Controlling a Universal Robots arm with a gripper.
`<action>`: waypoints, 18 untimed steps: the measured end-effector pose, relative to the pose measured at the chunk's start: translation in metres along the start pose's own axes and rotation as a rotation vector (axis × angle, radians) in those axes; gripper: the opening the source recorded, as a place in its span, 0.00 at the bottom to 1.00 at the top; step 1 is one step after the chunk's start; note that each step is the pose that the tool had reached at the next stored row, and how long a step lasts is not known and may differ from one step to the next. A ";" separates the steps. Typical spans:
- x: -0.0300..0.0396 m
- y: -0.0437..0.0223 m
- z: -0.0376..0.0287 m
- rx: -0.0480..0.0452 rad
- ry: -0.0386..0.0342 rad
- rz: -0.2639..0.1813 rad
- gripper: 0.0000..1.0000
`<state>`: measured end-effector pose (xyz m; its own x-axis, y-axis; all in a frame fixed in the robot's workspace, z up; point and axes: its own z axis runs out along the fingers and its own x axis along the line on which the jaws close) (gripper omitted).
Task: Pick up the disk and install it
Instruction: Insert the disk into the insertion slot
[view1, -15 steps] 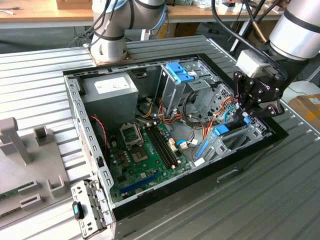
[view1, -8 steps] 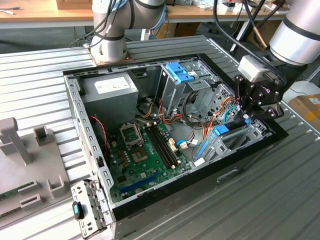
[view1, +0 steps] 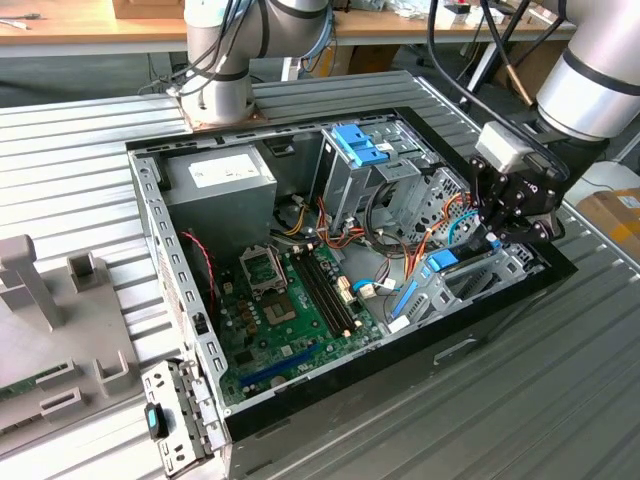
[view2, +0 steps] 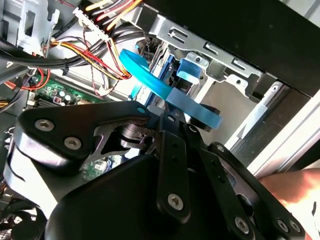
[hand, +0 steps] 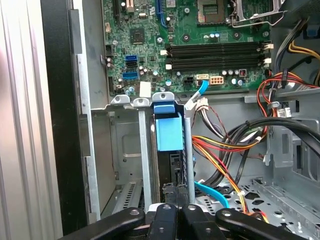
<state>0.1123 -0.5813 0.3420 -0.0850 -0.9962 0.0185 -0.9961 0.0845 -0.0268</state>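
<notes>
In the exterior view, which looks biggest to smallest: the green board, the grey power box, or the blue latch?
1. green board, largest.
2. grey power box, somewhat smaller, though it sits farther from the camera, so real sizes may be closer.
3. blue latch, by far the smallest.

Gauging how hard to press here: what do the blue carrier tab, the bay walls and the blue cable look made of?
Blue carrier tab: moulded plastic, probably; even matte colour, rounded edges. Bay walls: bare sheet metal, dull grey, with stamped slots and folded tabs. Blue cable: flexible plastic sheath, bending in a smooth flat curve.
</notes>
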 end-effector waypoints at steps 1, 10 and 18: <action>0.0000 0.0000 0.0001 -0.0001 -0.0005 0.000 0.11; -0.0002 -0.0008 0.0078 -0.0001 -0.0010 0.000 0.11; 0.0000 -0.0022 -0.0101 -0.0002 -0.0020 0.000 0.11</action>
<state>0.1142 -0.5813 0.3521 -0.0850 -0.9962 0.0164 -0.9961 0.0845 -0.0266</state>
